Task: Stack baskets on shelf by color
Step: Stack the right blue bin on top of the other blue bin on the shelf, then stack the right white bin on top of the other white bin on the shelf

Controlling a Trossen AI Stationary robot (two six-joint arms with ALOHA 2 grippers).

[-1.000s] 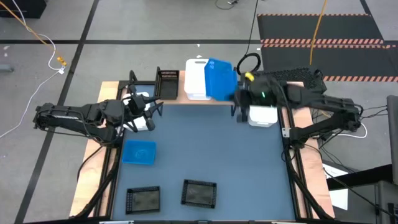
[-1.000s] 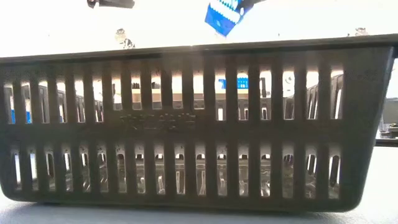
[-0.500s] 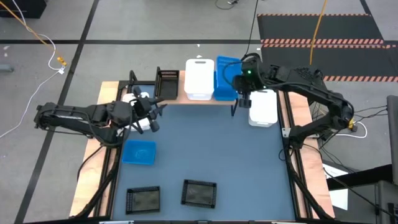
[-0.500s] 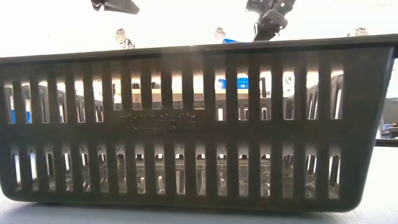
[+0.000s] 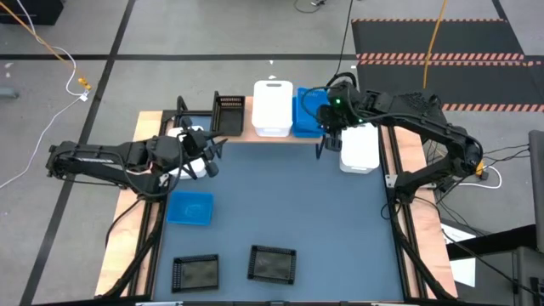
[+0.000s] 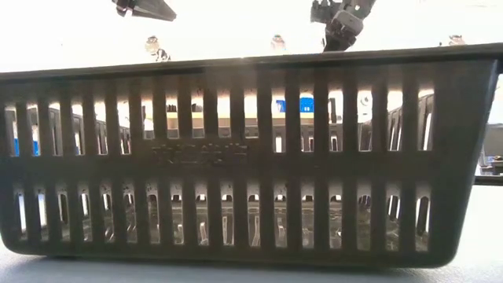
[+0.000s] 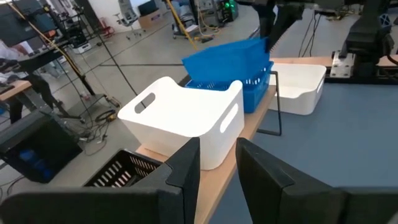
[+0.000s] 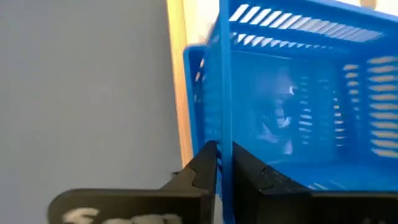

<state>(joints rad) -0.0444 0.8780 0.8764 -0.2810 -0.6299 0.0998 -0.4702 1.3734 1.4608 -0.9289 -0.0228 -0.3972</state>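
Seating a blue basket [image 5: 308,116] into the blue one on the shelf [image 5: 280,136], beside the white stack [image 5: 273,107], we have the right gripper [image 8: 222,163] pinched on its wall. We judge it tilted, but release is already starting. Our left gripper [image 7: 217,163], fingers slightly apart and empty, waits near the black basket [image 5: 229,114]

The wooden shelf [image 5: 255,134] carries a white basket [image 5: 273,108] at its middle; a black basket [image 5: 229,114] left of it; blue baskets [image 5: 307,116] right.
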